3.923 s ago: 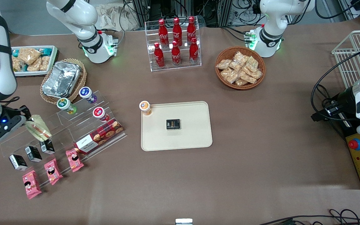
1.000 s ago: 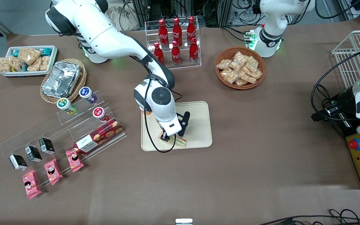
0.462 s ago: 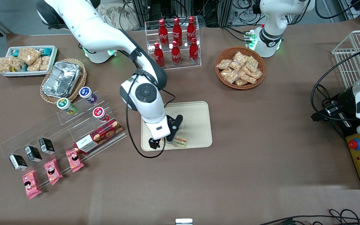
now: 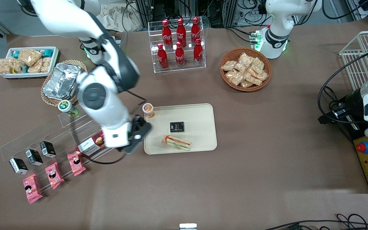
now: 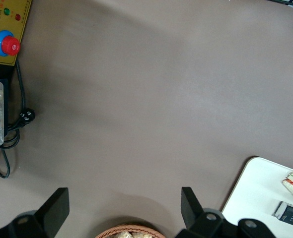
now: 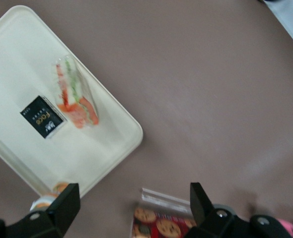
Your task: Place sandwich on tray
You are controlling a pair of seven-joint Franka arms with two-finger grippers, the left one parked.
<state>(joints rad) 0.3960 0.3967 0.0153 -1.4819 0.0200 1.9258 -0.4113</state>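
The clear-wrapped sandwich point(image 4: 177, 142) with green and red stripes lies flat on the cream-beige tray point(image 4: 203, 140), near the tray edge closest to the front camera. It also shows in the right wrist view point(image 6: 75, 96) on the tray point(image 6: 17, 54). My right gripper point(image 4: 136, 135) is open and empty, lifted off the tray toward the working arm's end, over the table between the tray and the clear stepped rack. Its fingers point(image 6: 202, 203) stand wide apart above a red cookie box point(image 6: 161, 223).
A small black box point(image 4: 177, 126) lies on the tray and an orange-lidded cup point(image 4: 148, 110) stands at its corner. The clear stepped rack point(image 4: 59, 134) holds cups, small boxes and pink packets. Cola bottles point(image 4: 179, 41), a snack basket point(image 4: 245, 68) and a foil container point(image 4: 62, 80) stand farther from the camera.
The gripper let go of the sandwich on the tray, rose and swung away toward the stepped rack. The sandwich stays lying on the tray.
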